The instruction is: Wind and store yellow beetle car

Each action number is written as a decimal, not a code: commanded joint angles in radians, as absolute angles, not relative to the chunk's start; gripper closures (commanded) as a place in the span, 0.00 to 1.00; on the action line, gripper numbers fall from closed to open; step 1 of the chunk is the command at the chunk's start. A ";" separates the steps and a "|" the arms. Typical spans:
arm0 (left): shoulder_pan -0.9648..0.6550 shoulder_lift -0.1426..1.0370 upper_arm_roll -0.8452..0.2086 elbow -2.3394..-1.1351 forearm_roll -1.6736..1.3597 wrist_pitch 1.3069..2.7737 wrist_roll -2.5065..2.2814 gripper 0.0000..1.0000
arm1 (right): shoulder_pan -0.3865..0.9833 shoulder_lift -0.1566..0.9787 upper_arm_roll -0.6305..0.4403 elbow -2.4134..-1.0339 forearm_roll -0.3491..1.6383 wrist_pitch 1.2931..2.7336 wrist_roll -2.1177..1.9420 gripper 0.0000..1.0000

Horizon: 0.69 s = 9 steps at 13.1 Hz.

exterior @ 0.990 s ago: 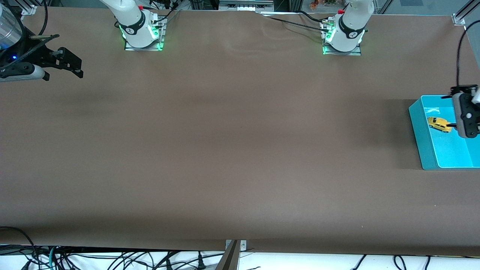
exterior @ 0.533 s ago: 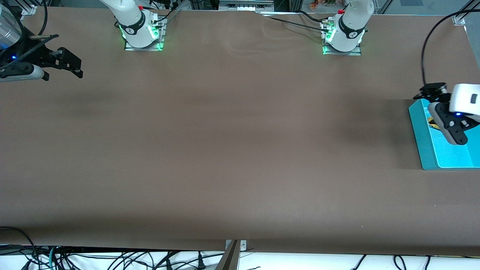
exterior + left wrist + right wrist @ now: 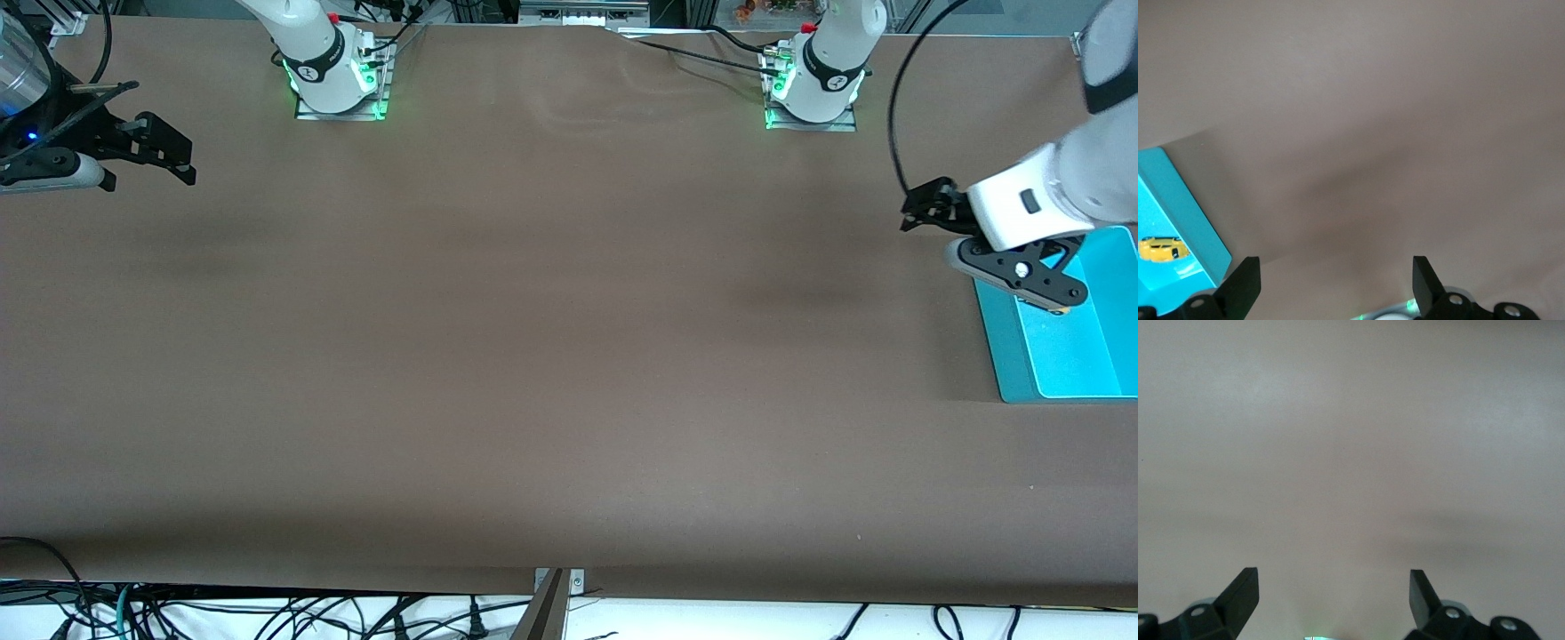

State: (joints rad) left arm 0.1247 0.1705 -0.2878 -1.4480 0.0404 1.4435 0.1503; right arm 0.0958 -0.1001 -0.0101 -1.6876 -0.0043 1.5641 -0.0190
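The yellow beetle car (image 3: 1161, 249) lies inside a teal bin (image 3: 1185, 213) at the left arm's end of the table. In the front view my left arm covers almost all of the car. My left gripper (image 3: 1018, 274) hangs open and empty in the air over the bin's (image 3: 1000, 347) wall that faces the table's middle. In the left wrist view its fingers frame bare table, and the left gripper (image 3: 1335, 283) is apart from the car. My right gripper (image 3: 182, 169) waits open and empty at the right arm's end of the table, and in its own wrist view the right gripper (image 3: 1333, 587) is over bare brown table.
The brown table (image 3: 551, 338) stretches wide between the two arms. The arm bases (image 3: 333, 84) (image 3: 813, 93) stand along the edge farthest from the front camera. Cables (image 3: 267, 618) hang below the table's near edge.
My left gripper has risen out of the bin and swung toward the table's middle, still open. The car stays in the bin. The right arm has not moved.
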 commanded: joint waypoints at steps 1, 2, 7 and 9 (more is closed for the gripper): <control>0.081 0.045 -0.203 -1.613 0.015 1.596 0.046 0.00 | 0.097 -0.094 -0.014 -1.663 -0.006 1.542 -0.034 0.00; 0.074 0.005 -0.180 -1.667 0.017 1.671 0.041 0.00 | 0.097 -0.094 -0.015 -1.663 -0.006 1.540 -0.034 0.00; 0.052 -0.058 -0.176 -1.755 0.015 1.690 -0.110 0.00 | 0.095 -0.094 -0.014 -1.663 -0.006 1.542 -0.035 0.00; 0.057 -0.040 -0.176 -1.729 0.014 1.678 -0.110 0.00 | 0.095 -0.094 -0.014 -1.663 -0.006 1.542 -0.035 0.00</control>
